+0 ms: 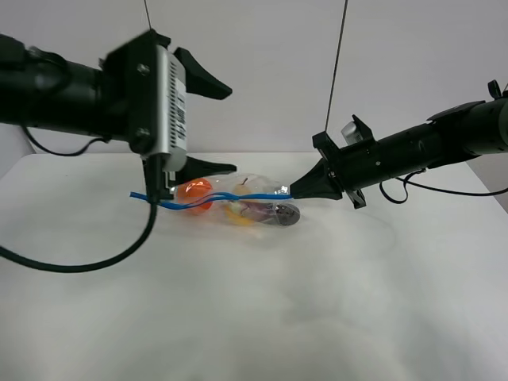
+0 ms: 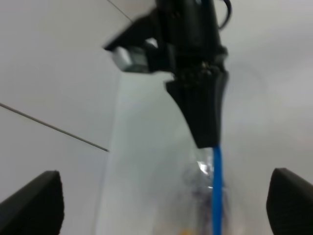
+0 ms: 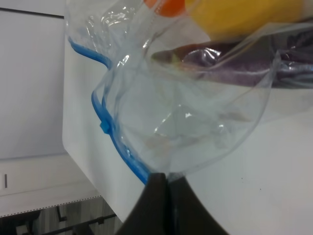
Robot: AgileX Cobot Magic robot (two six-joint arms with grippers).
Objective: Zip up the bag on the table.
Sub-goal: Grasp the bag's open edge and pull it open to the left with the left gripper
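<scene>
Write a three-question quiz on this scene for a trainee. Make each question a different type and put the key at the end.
1. True or false: the right gripper is shut on the bag at one end of its blue zipper strip.
2. Multiple choice: the left gripper is A) shut on the bag, B) wide open beside the bag's other end, C) out of view.
3. Short answer: which three colours of produce show through the bag?

Key: 1 true; 2 B; 3 orange, yellow, dark purple.
</scene>
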